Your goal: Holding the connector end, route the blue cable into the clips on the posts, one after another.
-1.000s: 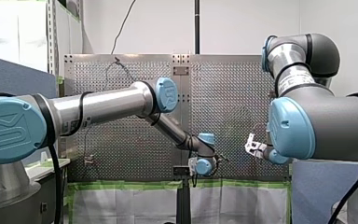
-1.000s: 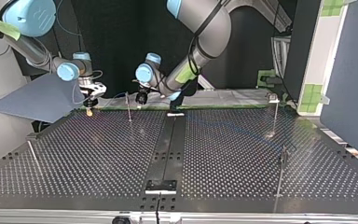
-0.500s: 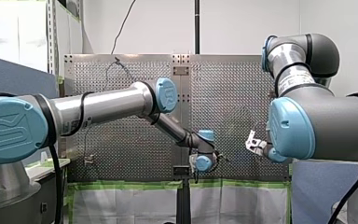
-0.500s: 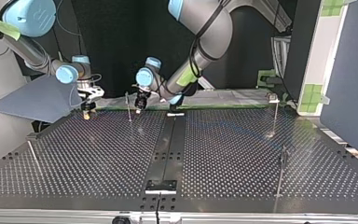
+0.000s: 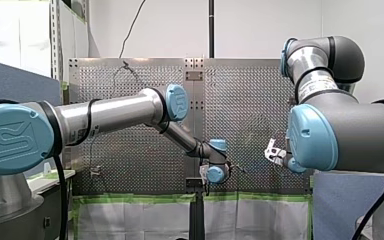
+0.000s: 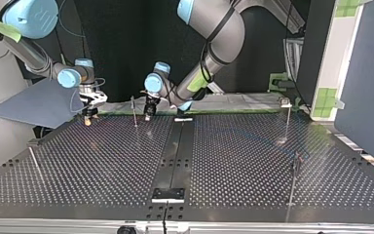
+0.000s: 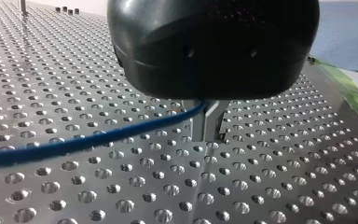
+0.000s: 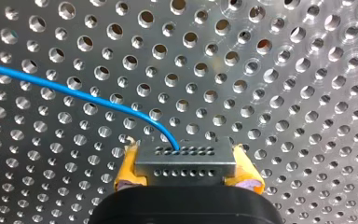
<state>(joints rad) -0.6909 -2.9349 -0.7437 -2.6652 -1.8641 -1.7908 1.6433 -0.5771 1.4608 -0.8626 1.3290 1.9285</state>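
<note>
Right gripper [image 8: 186, 171] clamped on connector [image 8: 185, 161]; left gripper [image 7: 208, 124] pinching blue cable [image 7: 98, 137]. Post [image 6: 134, 113] at its 9 o'clock, top view. Risk: cable slides past post unclipped; tension drags connector loose.

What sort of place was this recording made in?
Probably a robotics lab test cell: my left arm and my right arm share a perforated metal table set with thin posts, blue partition panels stand around it, and a blue cable with its connector is being handled.
</note>
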